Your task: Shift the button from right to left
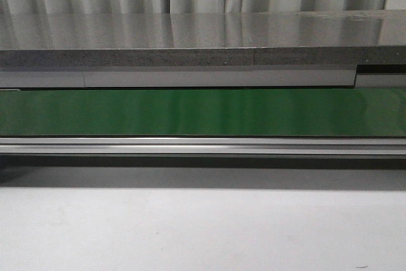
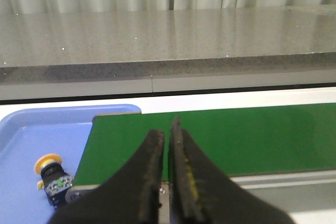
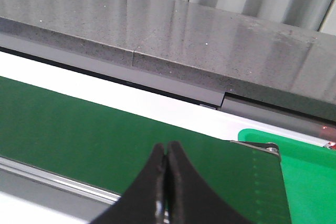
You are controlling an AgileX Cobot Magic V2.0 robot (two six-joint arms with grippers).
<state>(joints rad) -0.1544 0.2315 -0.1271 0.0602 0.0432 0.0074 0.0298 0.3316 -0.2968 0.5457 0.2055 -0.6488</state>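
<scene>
We see a smooth green belt (image 1: 203,112) with a soft sheen, a brushed metal rail (image 1: 203,146), and a glossy speckled stone-like counter (image 1: 190,33).

green conveyor belt (image 1: 203,112), speckled grey counter (image 1: 190,58), pale blue tray (image 2: 26,145), bright green tray (image 3: 310,182), yellow-capped black button (image 2: 52,174), black grippers.

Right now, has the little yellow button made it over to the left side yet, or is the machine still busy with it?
It looks done. The button lies in the blue tray at the left end of the green belt, seen from the left wrist. The left gripper is nearly closed and empty; the right gripper is shut on nothing. The belt carries nothing, so nothing visible remains to move.
</scene>
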